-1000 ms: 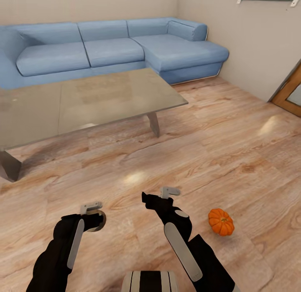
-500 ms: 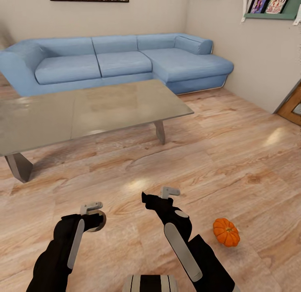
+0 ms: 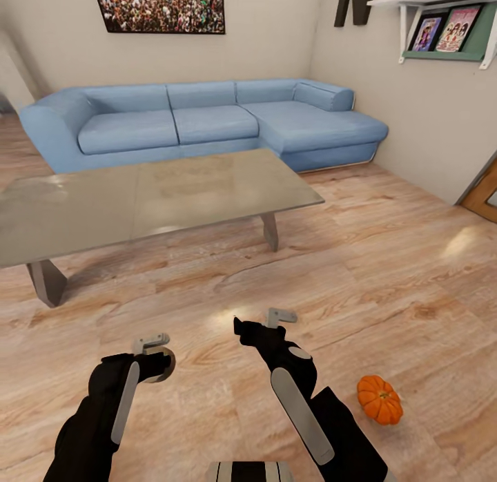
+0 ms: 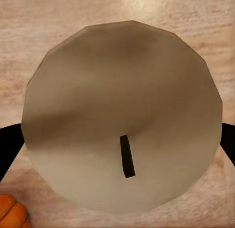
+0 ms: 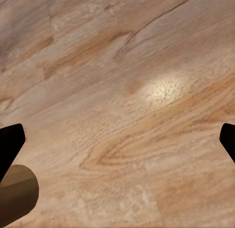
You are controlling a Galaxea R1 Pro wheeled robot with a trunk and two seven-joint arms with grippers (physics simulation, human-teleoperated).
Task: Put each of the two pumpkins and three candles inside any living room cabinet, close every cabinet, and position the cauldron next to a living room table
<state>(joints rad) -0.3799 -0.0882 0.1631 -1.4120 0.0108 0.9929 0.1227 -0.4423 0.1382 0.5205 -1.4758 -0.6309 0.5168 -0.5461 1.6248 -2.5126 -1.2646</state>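
Living room, light wood plank floor (image 3: 386, 261) with glare spots. Long low glass-top table (image 3: 172, 192) sits ahead and left of centre, blue L-shaped sofa (image 3: 207, 119) behind it against the back wall. Crowd-photo picture (image 3: 162, 7) hangs above the sofa; wall shelf (image 3: 449, 26) with two framed prints on the right wall; a strip of wooden door (image 3: 485, 192) at the right edge. Both arms are held low in front of the trunk, forearms angled forward over the floor. Left gripper (image 3: 155, 354) is clamped on a candle (image 4: 122, 120): in the left wrist view the beige round top with its short black wick sits between the two dark fingers, over the floor. Right gripper (image 3: 266, 323) points forward and slightly left, jaws spread wide with nothing between them; right wrist view shows floor between the finger tips (image 5: 10, 145), with the candle's edge at one corner. Counts: two pumpkins (image 3: 379, 400), orange, one on the floor just right of the right forearm, apart from it, another at the lower left corner of the left wrist view; one candle, in the left gripper; one table; one sofa.
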